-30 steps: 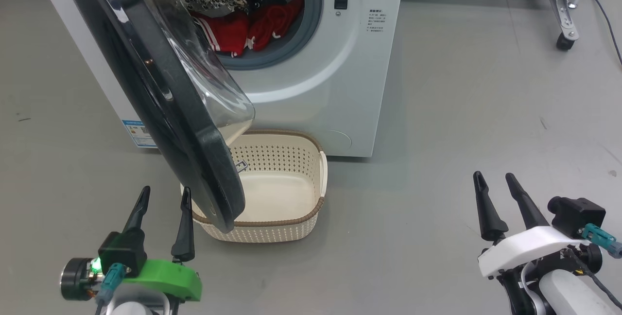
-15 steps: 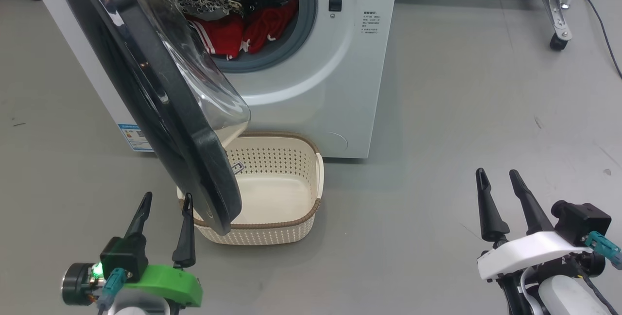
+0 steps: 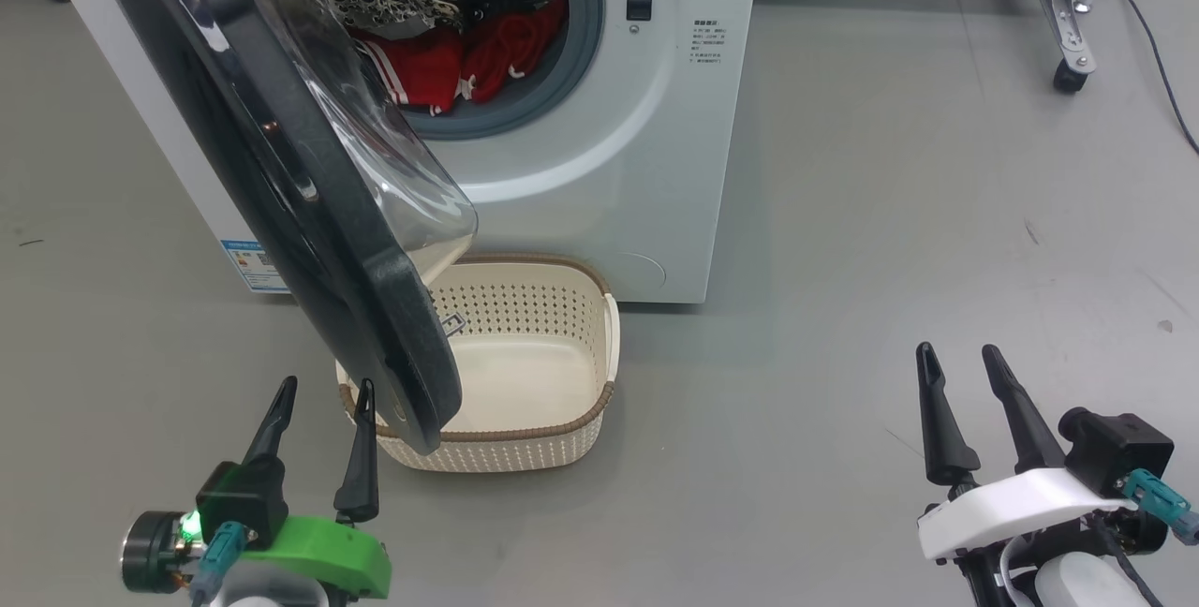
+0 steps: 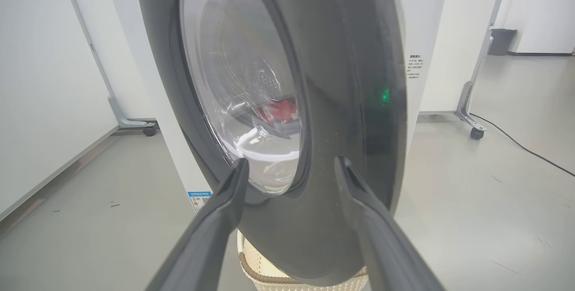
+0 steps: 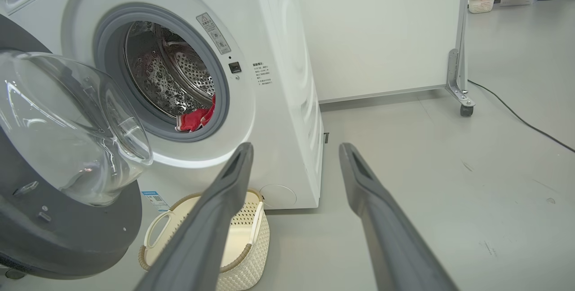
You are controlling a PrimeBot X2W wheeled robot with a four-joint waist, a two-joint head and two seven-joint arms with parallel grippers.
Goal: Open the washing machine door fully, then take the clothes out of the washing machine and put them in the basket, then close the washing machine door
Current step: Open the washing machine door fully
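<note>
Black-rimmed, the washing machine door (image 3: 309,204) hangs only part open, its lower edge out over the basket (image 3: 510,434) on the floor. Red clothes (image 3: 450,64) lie low in the washing machine (image 3: 646,167) drum. The left gripper (image 3: 327,382) sits just beside that edge and the right gripper (image 3: 956,348) well apart, both with jaws spread, empty. I'd hook the free edge and swing it steadily leftward, clear of the basket.
</note>
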